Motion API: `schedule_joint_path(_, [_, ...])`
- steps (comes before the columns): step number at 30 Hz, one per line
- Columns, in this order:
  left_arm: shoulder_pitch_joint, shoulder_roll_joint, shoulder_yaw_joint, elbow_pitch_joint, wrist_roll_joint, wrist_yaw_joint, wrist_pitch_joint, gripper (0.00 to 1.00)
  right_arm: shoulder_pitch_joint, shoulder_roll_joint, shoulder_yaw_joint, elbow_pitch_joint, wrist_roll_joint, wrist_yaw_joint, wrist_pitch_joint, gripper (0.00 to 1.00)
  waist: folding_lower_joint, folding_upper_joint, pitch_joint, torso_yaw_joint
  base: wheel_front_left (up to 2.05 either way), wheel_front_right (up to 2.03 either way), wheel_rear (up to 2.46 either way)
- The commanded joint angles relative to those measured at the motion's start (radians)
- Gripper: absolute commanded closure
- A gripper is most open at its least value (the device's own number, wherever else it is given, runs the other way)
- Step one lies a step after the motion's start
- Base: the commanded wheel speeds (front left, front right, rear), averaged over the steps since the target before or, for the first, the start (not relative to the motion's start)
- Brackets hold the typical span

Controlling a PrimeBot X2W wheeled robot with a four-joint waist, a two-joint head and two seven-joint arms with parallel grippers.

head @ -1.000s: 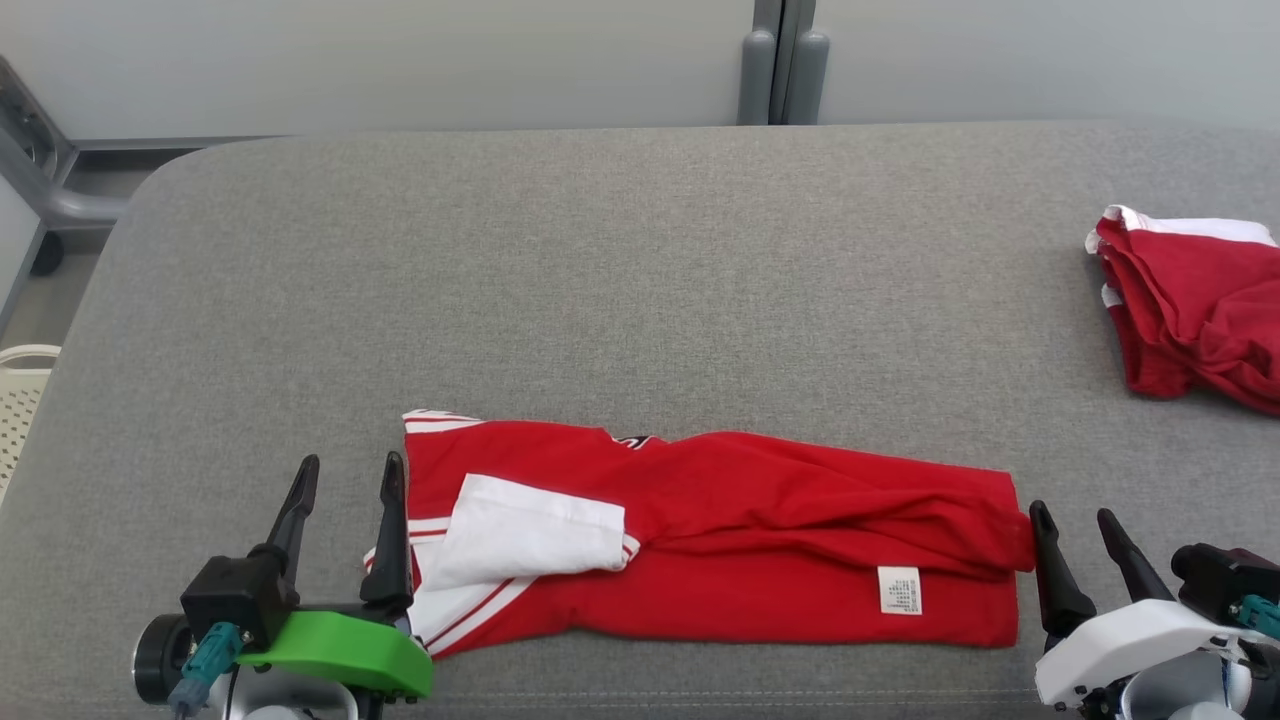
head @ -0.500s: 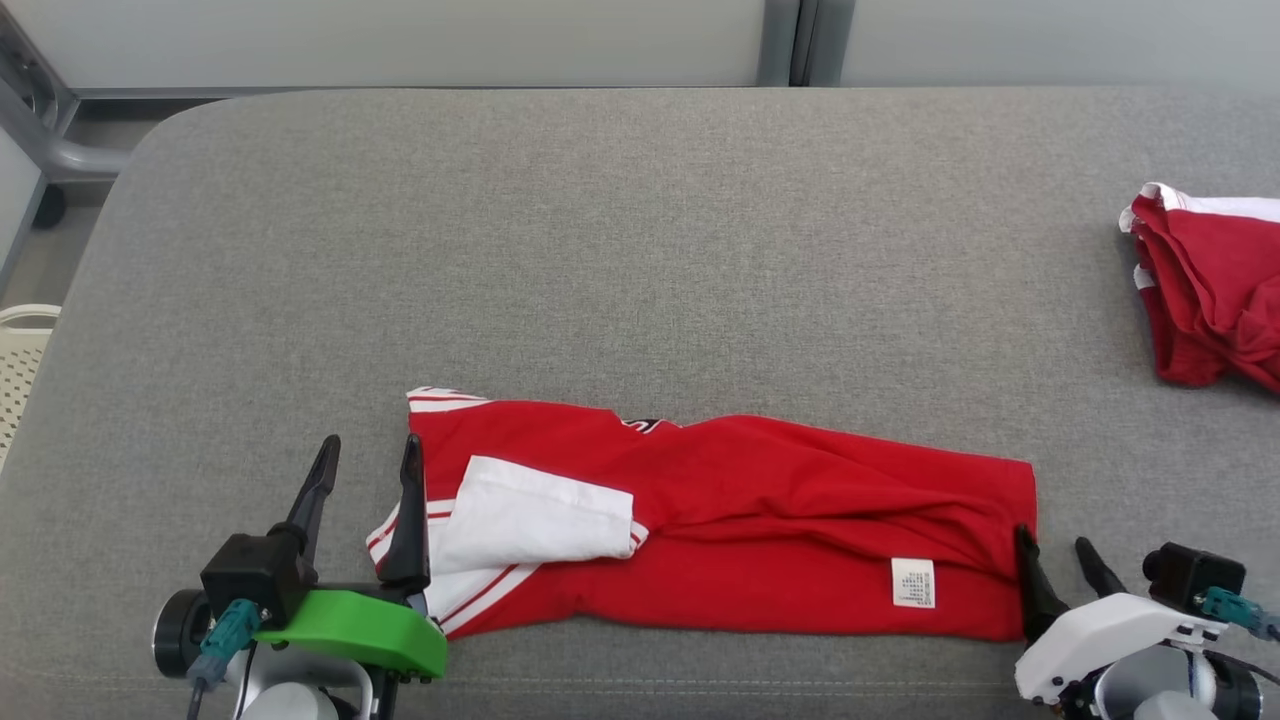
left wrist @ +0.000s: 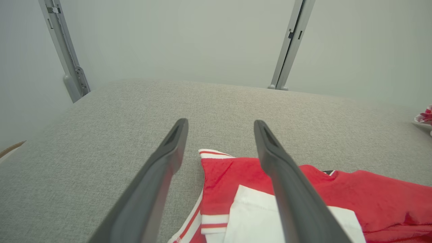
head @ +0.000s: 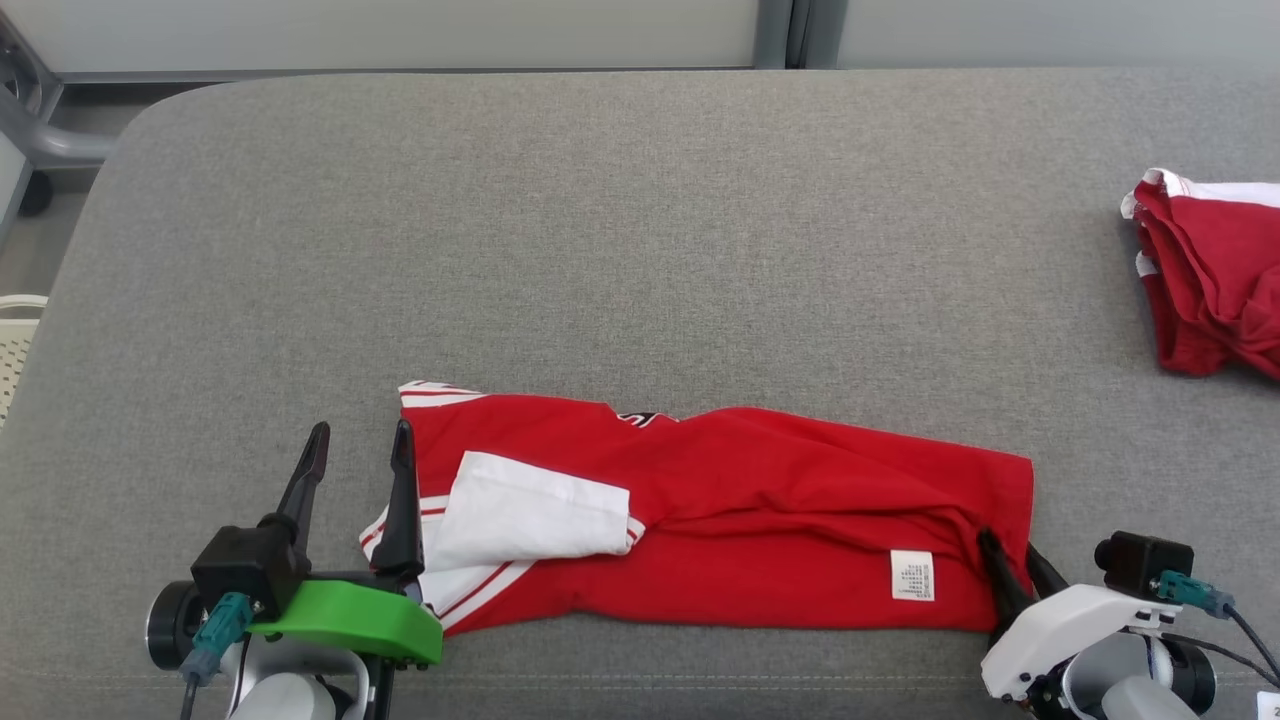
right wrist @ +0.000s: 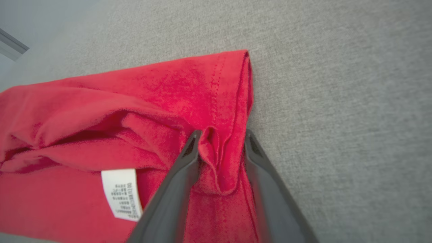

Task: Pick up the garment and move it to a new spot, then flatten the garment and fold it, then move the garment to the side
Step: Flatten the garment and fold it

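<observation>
The garment [head: 750,520] is a red shirt with white trim, lying as a long folded strip near the front edge of the grey padded table [head: 600,250]. A white sleeve [head: 530,520] is folded over its left end, and a white label [head: 912,575] faces up near its right end. My left gripper [head: 361,430] stands open at the shirt's left edge, one finger over the cloth [left wrist: 371,199] and one over bare table. My right gripper [head: 1008,542] sits on the right hem, and the right wrist view shows a raised fold of red cloth [right wrist: 101,111] pinched between its fingers [right wrist: 222,133].
A second red and white garment [head: 1215,270] lies bunched at the table's right edge. A pale perforated basket [head: 10,340] shows past the left edge. Grey wall panels and posts stand behind the table, whose wide middle and back are bare grey padding.
My right gripper has moved left onto the shirt's right hem and narrowed its jaws around a fold. The left gripper stays open at the left edge. The camera has tilted downward.
</observation>
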Motion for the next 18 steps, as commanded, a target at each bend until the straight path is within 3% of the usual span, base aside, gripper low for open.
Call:
schedule_joint_path(1, [-0.01, -0.004, 0.003, -0.002, 0.006, -0.005, -0.004, 0.0, -0.008, 0.0, 0.008, 0.012, 0.008, 0.001, 0.005, 1.0, 0.0, 0.0, 0.002, 0.001, 0.0, 0.0, 0.0])
schedule_joint_path(13, [-0.007, -0.027, 0.034, -0.006, 0.031, -0.017, -0.004, 0.0, -0.1, -0.161, -0.108, 0.073, 0.072, -0.001, -0.042, 1.0, 0.0, 0.0, 0.025, -0.007, 0.0, 0.0, 0.0])
schedule_joint_path(18, [-0.015, -0.036, 0.045, 0.005, 0.04, -0.027, -0.004, 0.0, -0.129, -0.197, -0.133, 0.13, 0.081, -0.001, -0.053, 1.0, 0.0, 0.0, 0.027, -0.012, 0.0, 0.0, 0.0])
